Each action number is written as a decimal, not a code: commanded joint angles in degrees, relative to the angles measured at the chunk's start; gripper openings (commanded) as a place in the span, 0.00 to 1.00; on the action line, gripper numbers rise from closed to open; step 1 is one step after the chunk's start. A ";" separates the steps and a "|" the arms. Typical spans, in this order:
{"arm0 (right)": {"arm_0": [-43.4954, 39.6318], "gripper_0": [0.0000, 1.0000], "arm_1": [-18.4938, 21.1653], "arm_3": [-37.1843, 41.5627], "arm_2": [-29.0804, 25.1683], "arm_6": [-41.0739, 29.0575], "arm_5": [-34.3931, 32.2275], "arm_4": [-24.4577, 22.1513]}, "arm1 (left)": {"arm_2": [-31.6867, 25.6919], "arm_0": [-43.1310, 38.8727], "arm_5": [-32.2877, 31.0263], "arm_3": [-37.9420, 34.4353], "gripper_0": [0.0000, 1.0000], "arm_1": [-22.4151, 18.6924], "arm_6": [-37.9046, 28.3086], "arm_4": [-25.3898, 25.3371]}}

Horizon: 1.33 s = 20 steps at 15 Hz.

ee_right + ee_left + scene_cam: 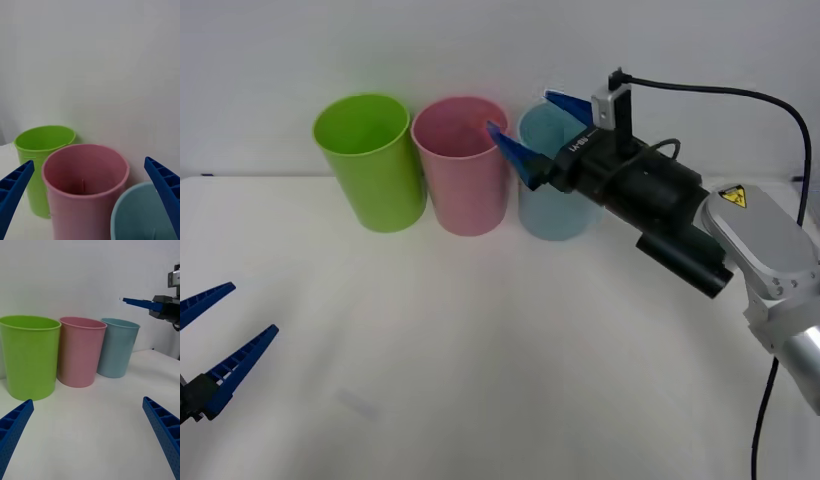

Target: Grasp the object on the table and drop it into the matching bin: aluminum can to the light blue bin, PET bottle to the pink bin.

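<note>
Two blue fingers of the right gripper (532,128) are spreading wide, holding nothing, over the pink bin (463,165) rim, beside the light blue bin (552,190). Left gripper (218,332) is hanging open near the worktop (480,340) edge, well away from the pink bin.

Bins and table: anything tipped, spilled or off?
Nothing stands out. The lime green bin, pink bin and light blue bin stand upright in a row on the table. The right gripper is open above the blue bin's rim, holding nothing; the left gripper waits open, low at the near left.
</note>
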<state>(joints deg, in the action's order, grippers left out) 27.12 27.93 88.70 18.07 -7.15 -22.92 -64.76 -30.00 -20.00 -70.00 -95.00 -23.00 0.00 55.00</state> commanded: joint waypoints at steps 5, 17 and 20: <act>-19.82 1.00 7.76 16.50 -2.87 2.49 -1.52 3.24 | 0.00 0.00 0.00 0.00 1.00 0.00 0.00 0.00; -40.74 1.00 5.47 17.82 -17.28 19.02 -19.62 6.05 | 0.00 0.00 0.00 0.00 1.00 0.00 0.00 0.00; -43.46 1.00 5.47 16.59 -21.59 19.02 -27.09 6.76 | 0.00 0.00 0.00 0.00 1.00 0.00 0.00 0.00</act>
<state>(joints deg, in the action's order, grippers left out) -15.96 33.41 105.96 -2.54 11.86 -47.95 -58.41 -30.00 -20.00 -70.00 -95.00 -23.00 0.00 55.00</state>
